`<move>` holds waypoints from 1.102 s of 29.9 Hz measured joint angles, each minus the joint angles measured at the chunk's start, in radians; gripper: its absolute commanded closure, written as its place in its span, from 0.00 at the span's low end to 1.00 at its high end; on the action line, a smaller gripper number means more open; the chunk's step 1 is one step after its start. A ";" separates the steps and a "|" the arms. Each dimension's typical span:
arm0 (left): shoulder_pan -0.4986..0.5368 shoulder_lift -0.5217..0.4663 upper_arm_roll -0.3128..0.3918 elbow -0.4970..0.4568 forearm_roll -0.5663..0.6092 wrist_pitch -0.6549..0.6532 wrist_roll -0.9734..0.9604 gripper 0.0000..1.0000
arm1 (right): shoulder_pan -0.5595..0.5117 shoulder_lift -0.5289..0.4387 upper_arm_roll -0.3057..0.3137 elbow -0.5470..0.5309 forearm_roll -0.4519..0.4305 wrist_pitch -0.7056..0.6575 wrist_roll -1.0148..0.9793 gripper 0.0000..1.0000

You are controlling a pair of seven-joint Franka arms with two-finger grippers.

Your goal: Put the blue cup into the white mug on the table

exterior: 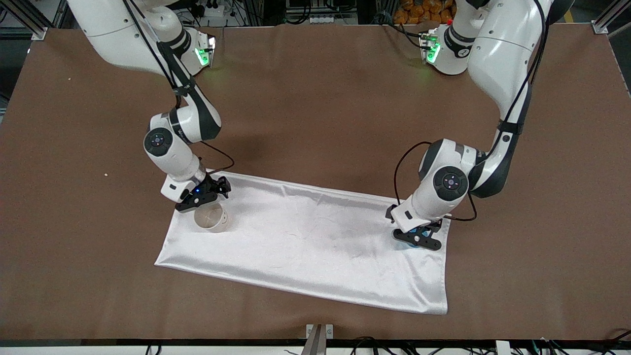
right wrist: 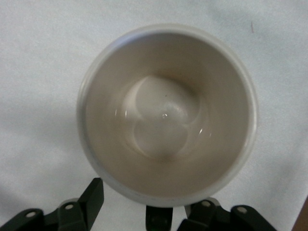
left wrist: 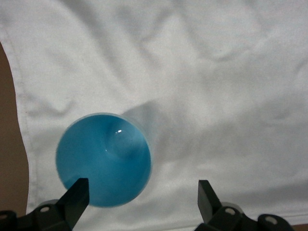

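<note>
Right gripper hangs low over the white mug, at the right arm's end of the white cloth. The mug stands upright on the cloth, empty, cream interior showing. Right wrist view: 1 finger shows outside the rim and the jaws stand apart, closed on nothing.

Left gripper sits low over the blue cup at the left arm's end of the cloth, near its edge. Left wrist view: the cup stands upright on the cloth, jaws spread wide, 1 finger overlapping the cup's rim, the other well clear. The table carries the cloth.
</note>
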 measured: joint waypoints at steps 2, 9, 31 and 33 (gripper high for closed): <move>0.000 0.004 0.000 0.000 0.000 0.008 0.003 0.00 | 0.000 0.001 -0.001 0.000 0.000 0.003 0.000 0.98; 0.000 0.019 0.000 0.000 0.001 0.038 0.008 0.00 | 0.000 0.001 -0.008 0.000 0.000 0.006 0.000 1.00; 0.002 0.045 0.003 0.001 0.002 0.060 0.012 0.34 | 0.001 -0.078 -0.008 -0.058 0.000 -0.030 0.031 1.00; 0.002 0.045 0.003 0.001 0.002 0.065 0.020 0.48 | 0.003 -0.104 -0.007 -0.064 0.000 -0.067 0.051 1.00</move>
